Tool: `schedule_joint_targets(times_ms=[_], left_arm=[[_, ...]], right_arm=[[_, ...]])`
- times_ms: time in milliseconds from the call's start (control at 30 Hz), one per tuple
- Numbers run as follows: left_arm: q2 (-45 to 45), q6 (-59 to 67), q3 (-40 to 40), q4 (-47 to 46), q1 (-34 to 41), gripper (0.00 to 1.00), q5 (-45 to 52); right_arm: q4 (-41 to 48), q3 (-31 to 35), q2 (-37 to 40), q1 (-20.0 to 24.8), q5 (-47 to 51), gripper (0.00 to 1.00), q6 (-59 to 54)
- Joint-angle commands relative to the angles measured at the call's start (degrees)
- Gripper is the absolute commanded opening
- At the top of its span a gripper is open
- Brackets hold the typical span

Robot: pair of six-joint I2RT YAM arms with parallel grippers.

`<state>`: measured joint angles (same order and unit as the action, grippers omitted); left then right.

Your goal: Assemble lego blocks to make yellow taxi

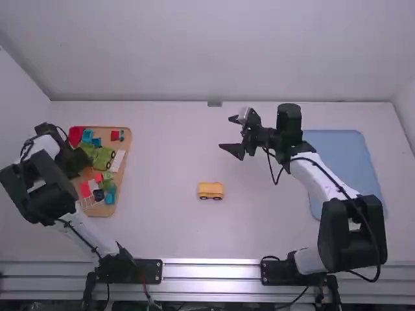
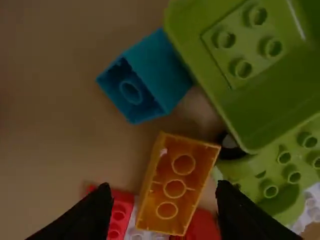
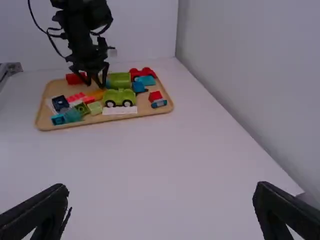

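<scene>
Since the orange block (image 2: 175, 188) lies hollow side up in the tray (image 1: 128, 144), left in the high view, the open left hand (image 2: 164, 192) should pinch its long sides squarely; the yellow car (image 1: 211, 189) sits lower centre, the open right hand (image 1: 227, 135) right of centre.

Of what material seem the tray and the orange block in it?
The tray looks like smooth matt wood, from its plain tan colour, though plastic is possible. The orange block looks like hard, slightly shiny plastic: its hollow underside has moulded tubes.
</scene>
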<state>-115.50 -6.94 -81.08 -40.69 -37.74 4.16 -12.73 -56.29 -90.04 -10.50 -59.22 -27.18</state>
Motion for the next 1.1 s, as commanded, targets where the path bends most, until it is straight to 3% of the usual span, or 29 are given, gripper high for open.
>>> schedule_joint_targets(times_ms=[0,367,1067], left_arm=[[-0.2,3.0,0.9,-1.0,0.7,0.54,0.8],[-0.2,5.1,1.6,-0.8,1.0,0.52,-3.5],[-0.2,4.8,6.6,6.0,1.0,0.48,-3.1]], right_arm=[[-0.1,-1.5,-0.7,0.0,-0.3,0.99,0.2],[0.1,-1.5,-0.7,0.0,-0.3,0.99,0.2],[0.0,-1.5,-0.7,0.0,-0.3,0.99,0.2]])
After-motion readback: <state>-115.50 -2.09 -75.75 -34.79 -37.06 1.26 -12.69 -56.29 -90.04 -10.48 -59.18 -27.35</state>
